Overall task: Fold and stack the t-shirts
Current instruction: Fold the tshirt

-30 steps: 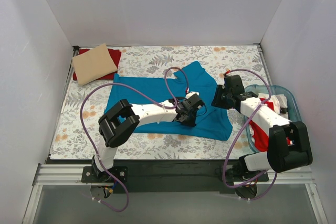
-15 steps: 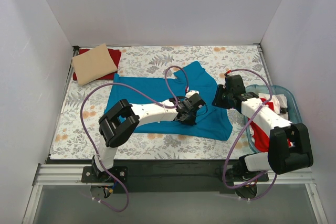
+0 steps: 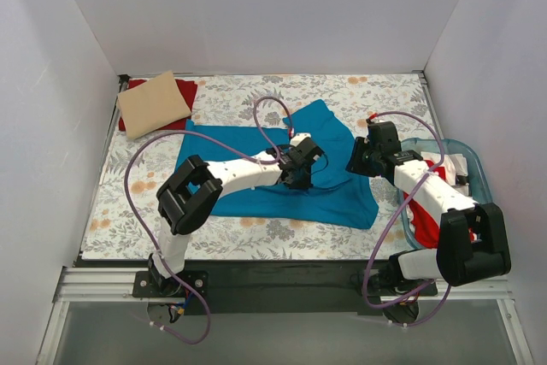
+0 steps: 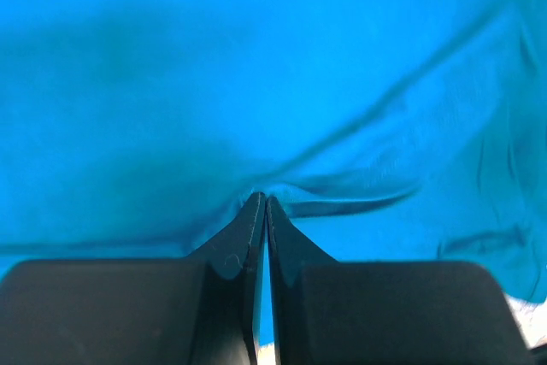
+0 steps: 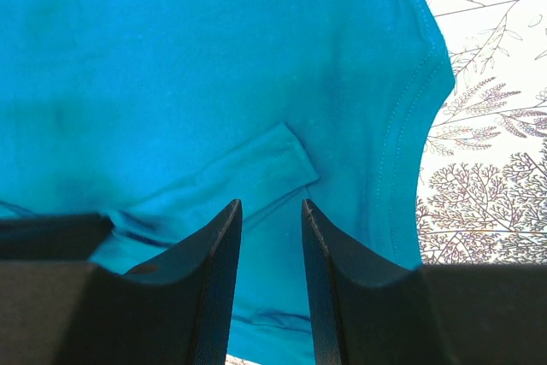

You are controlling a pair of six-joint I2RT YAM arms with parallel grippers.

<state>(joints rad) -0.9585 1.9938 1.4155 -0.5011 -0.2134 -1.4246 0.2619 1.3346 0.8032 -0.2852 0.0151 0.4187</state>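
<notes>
Left gripper (image 4: 261, 202) has shifted slightly forward, pinching teal t-shirt (image 3: 332, 126) (fabric puckered).

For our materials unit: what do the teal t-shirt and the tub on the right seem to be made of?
Teal t-shirt: soft matte knit cloth, perhaps cotton; it creases and has stitched hems. Tub: blue-tinted plastic, smooth and seemingly rigid; its rim looks see-through.

One teal-blue t-shirt (image 3: 222, 143), a tan t-shirt (image 3: 152, 104), a red t-shirt (image 3: 186, 90); floral-patterned table cloth (image 3: 359, 91)
</notes>
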